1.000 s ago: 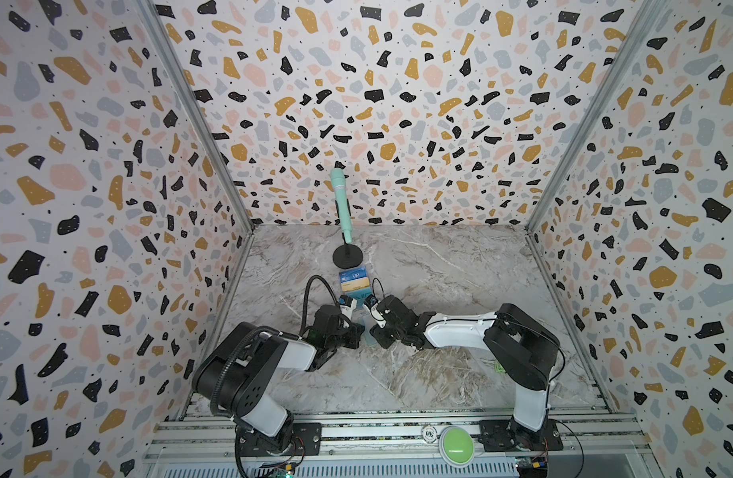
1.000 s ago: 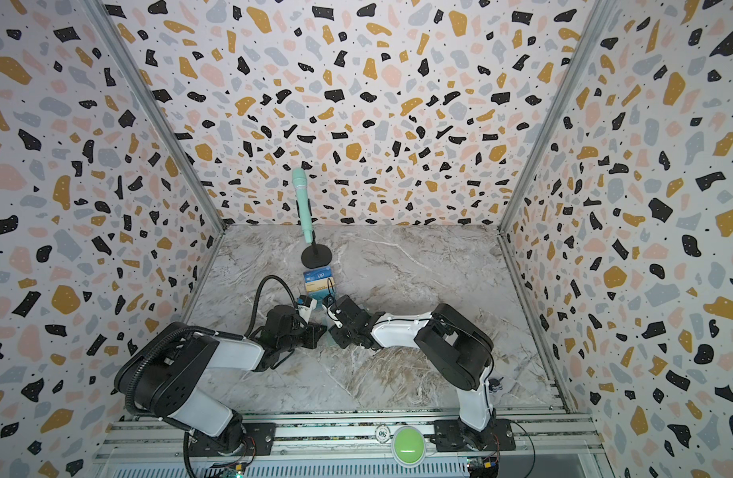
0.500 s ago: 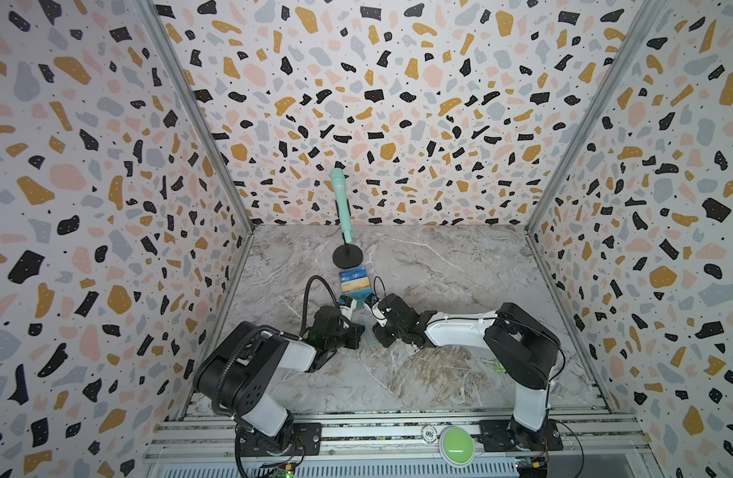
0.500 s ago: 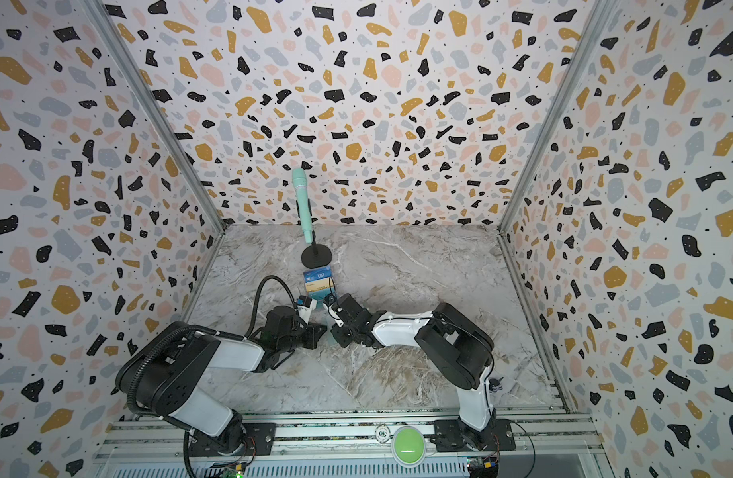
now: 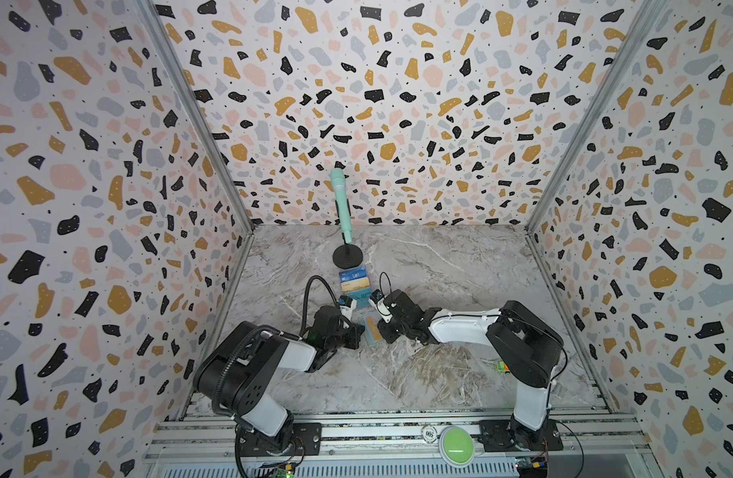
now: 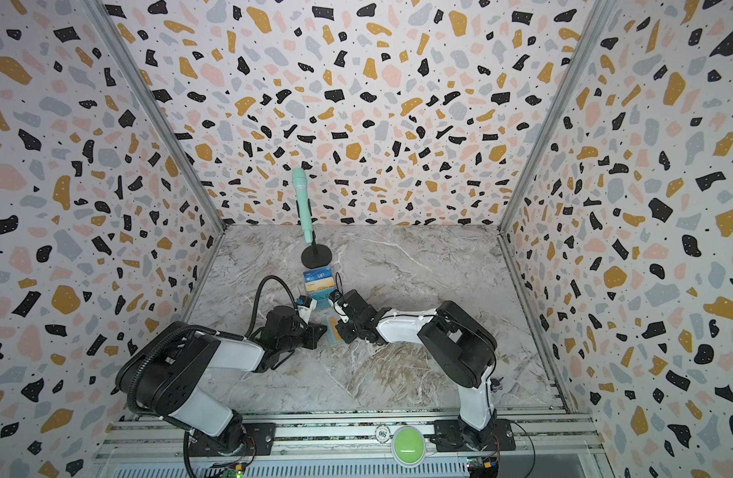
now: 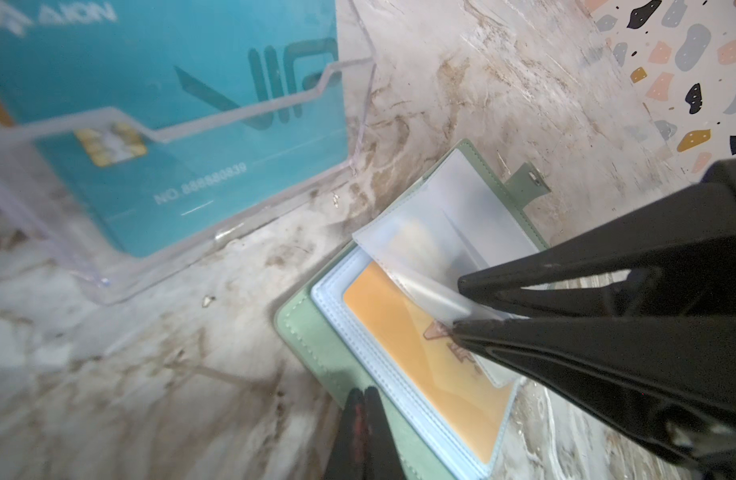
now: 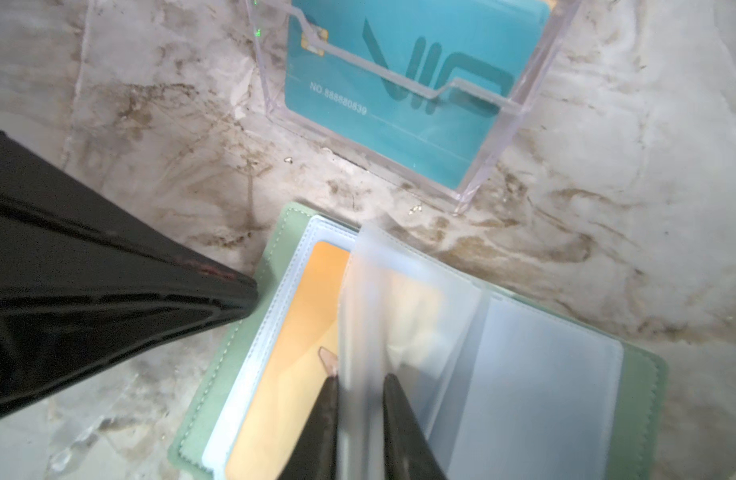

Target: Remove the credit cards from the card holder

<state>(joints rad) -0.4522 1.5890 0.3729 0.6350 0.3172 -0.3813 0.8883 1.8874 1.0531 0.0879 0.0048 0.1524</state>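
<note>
The small mint-green booklet card holder (image 5: 372,331) lies open on the grey marble counter (image 5: 459,269), directly between the two tools. The left tool (image 7: 363,391) has its fingers pressed together, with the tip down at the outer edge of the green cover. The right tool (image 8: 360,380) has its fingers narrowly apart, one on either side of a lifted translucent pale blue sleeve page (image 8: 370,291). Under that page, beside the right tool's tip, a golden yellow plastic card (image 8: 291,340) sits in its sleeve. Just beyond both tools stands a clear acrylic tiered stand (image 8: 478,178) holding a teal card (image 8: 399,124).
</note>
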